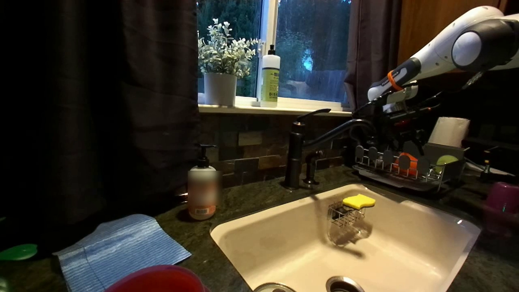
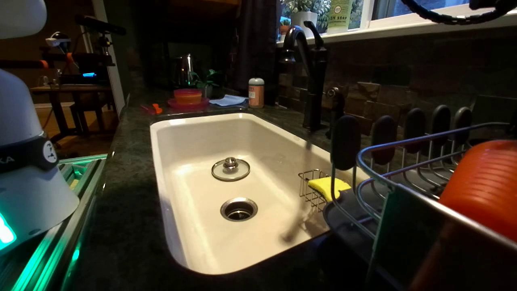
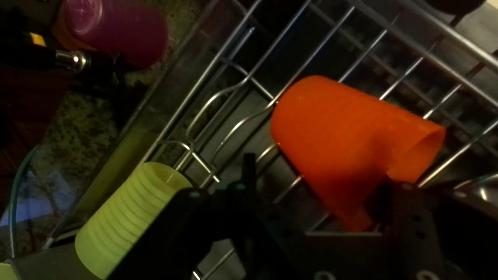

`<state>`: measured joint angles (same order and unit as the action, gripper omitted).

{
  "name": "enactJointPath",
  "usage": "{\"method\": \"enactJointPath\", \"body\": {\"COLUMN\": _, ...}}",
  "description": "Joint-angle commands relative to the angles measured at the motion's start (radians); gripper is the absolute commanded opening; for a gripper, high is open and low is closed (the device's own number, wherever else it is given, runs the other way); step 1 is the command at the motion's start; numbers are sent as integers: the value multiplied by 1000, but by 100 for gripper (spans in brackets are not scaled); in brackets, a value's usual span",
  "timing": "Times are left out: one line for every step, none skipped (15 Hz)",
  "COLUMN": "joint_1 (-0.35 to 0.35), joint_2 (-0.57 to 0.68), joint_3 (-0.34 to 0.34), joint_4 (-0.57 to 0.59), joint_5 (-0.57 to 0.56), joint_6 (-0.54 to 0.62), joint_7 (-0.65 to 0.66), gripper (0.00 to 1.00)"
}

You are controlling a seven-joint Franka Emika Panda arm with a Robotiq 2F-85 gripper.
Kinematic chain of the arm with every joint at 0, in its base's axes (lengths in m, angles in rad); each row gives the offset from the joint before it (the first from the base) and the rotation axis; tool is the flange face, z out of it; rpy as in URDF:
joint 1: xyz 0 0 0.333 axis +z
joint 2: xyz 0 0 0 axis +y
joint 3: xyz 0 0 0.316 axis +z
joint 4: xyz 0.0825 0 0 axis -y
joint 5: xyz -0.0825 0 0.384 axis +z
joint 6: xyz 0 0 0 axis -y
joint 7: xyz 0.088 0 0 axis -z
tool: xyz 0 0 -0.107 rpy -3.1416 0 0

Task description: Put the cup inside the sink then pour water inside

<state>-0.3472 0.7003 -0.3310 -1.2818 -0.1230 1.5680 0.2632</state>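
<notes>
Fingers [image 3: 249, 168] apart, the gripper [image 3: 317, 171] hung over the dish rack [image 1: 388, 157], one fingertip beside the orange cup [image 3: 346, 132], the other at its mouth; whether inside or in front of it, I could not tell. That cup lay on its side on the wires, a yellow-green cup [image 3: 128, 217] near it. Next to the rack, a cream-white sink [image 2: 194, 230] was set in a dark, speckled counter [image 2: 121, 202], with a glass lid [image 2: 230, 172] near its drain [image 2: 239, 209] and a yellow sponge [image 1: 359, 201] on its wire caddy [image 1: 344, 219]. Behind the faucet [image 1: 297, 154], brick-shaped tiles [image 1: 245, 166] rose to a white windowsill [image 1: 308, 111] bearing a potted plant [image 1: 227, 56] and a dish soap bottle [image 1: 270, 87]. Dark curtains [image 1: 162, 89] framed the window [image 1: 320, 48]; the room was dim.
</notes>
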Motion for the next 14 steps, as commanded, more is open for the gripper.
{"method": "enactJointPath", "body": {"joint_1": -9, "joint_2": -8, "joint_3": 4, "joint_4": 11, "joint_5": -20, "joint_6": -51, "joint_7": -17, "gripper": 35}}
{"method": "enactJointPath", "body": {"joint_1": -6, "joint_2": -17, "joint_3": 2, "joint_4": 5, "joint_5": -29, "joint_6": -57, "joint_7": -18, "gripper": 28}}
{"method": "enactJointPath", "body": {"joint_1": -5, "joint_2": -24, "joint_3": 0, "joint_4": 1, "joint_5": -37, "joint_6": -63, "joint_7": -20, "gripper": 19}}
{"method": "enactJointPath", "body": {"joint_1": -4, "joint_2": -34, "joint_3": -1, "joint_4": -5, "joint_5": -44, "joint_6": -64, "joint_7": -22, "gripper": 12}}
{"method": "enactJointPath", "body": {"joint_1": 6, "joint_2": -49, "joint_3": -12, "joint_4": -23, "joint_5": -46, "joint_6": -54, "joint_7": -23, "gripper": 4}}
{"method": "enactJointPath", "body": {"joint_1": 9, "joint_2": -68, "joint_3": -13, "joint_4": -40, "joint_5": -53, "joint_6": -39, "joint_7": -27, "gripper": 1}}
{"method": "enactJointPath", "body": {"joint_1": 12, "joint_2": -84, "joint_3": -15, "joint_4": -52, "joint_5": -61, "joint_6": -29, "joint_7": -29, "gripper": 0}}
{"method": "enactJointPath", "body": {"joint_1": 14, "joint_2": -100, "joint_3": -14, "joint_4": -65, "joint_5": -69, "joint_6": -15, "joint_7": -39, "gripper": 0}}
{"method": "enactJointPath", "body": {"joint_1": 15, "joint_2": -114, "joint_3": -11, "joint_4": -74, "joint_5": -77, "joint_6": -9, "joint_7": -53, "gripper": 0}}
{"method": "enactJointPath", "body": {"joint_1": 18, "joint_2": -128, "joint_3": -11, "joint_4": -83, "joint_5": -84, "joint_6": -6, "joint_7": -61, "gripper": 1}}
{"method": "enactJointPath", "body": {"joint_1": 19, "joint_2": -140, "joint_3": -10, "joint_4": -92, "joint_5": -90, "joint_6": 3, "joint_7": -72, "gripper": 1}}
{"method": "enactJointPath", "body": {"joint_1": 22, "joint_2": -152, "joint_3": -10, "joint_4": -99, "joint_5": -96, "joint_6": 8, "joint_7": -79, "gripper": 1}}
{"method": "enactJointPath", "body": {"joint_1": 26, "joint_2": -172, "joint_3": -8, "joint_4": -118, "joint_5": -102, "joint_6": 25, "joint_7": -90, "gripper": 1}}
{"method": "enactJointPath", "body": {"joint_1": 34, "joint_2": -202, "joint_3": -5, "joint_4": -154, "joint_5": -120, "joint_6": 65, "joint_7": -113, "gripper": 1}}
